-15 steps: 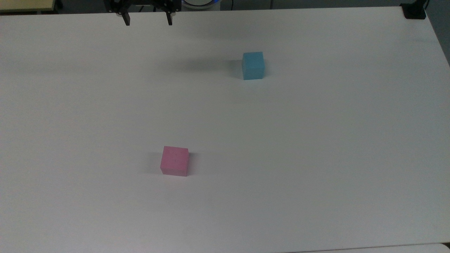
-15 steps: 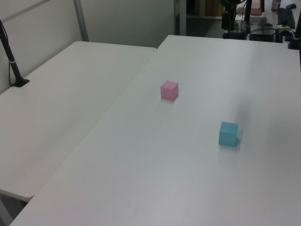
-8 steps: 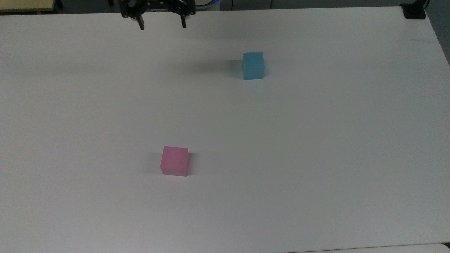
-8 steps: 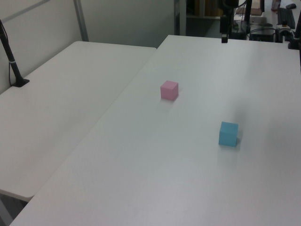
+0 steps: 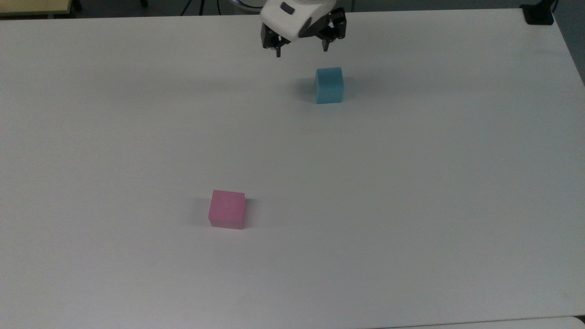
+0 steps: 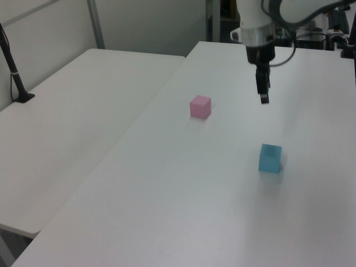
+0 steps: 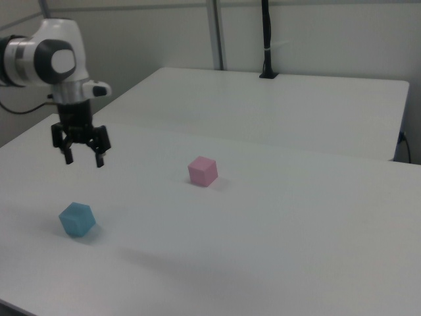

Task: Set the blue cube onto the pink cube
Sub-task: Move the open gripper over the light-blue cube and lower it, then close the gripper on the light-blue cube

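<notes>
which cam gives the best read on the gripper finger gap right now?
The right view: the gripper faces the camera there, both fingers spread with clear space between them, above the blue cube. The top view also shows both fingertips apart, but the white wrist covers the rest. The left view sees it edge-on, fingers overlapping.

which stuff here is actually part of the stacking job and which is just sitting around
Part of the job:
- blue cube, alone on the white table
- pink cube, apart from it, nothing on top
- gripper, open, in the air near the blue cube

Just there:
- second white table alongside
- black post at its far edge
</notes>
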Available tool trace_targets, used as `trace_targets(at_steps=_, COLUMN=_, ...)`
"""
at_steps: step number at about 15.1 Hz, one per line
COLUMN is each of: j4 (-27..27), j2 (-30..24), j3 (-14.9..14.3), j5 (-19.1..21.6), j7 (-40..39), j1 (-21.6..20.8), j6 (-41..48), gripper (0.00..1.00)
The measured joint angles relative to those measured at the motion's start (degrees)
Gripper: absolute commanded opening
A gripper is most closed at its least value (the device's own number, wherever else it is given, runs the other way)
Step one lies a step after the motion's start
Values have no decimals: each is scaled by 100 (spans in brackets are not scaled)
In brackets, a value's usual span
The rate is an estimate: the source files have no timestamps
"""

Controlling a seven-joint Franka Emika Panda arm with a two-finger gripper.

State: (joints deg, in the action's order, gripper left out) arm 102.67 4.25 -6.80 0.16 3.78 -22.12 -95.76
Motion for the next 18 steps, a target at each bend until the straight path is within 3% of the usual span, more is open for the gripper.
trace_targets(at_steps=2, j4=288, j2=13, j3=211, j5=0, j7=379, j1=-212, j6=-247, gripper=100)
trace_targets(at_steps=6, j4=858, j2=243, j3=721, j5=-58, j7=950, j1=-203, j6=-894, gripper=100)
trace_targets(at_steps=11, j4=992, j2=854, j3=813, j5=-277, j7=1240, j1=-165, j6=-1353, gripper=100)
trace_targets(at_steps=14, j4=1011, j2=938, j3=817, j5=-379, j7=1241, j1=-135, j6=-1354, gripper=99)
trace_targets(at_steps=16, j4=1021, j2=970, j3=821, j5=-387, j7=1243, j1=-135, j6=-1354, gripper=66)
trace_targets(at_steps=18, j4=1022, j2=977, j3=824, j5=-387, j7=1243, j1=-135, j6=-1354, gripper=17)
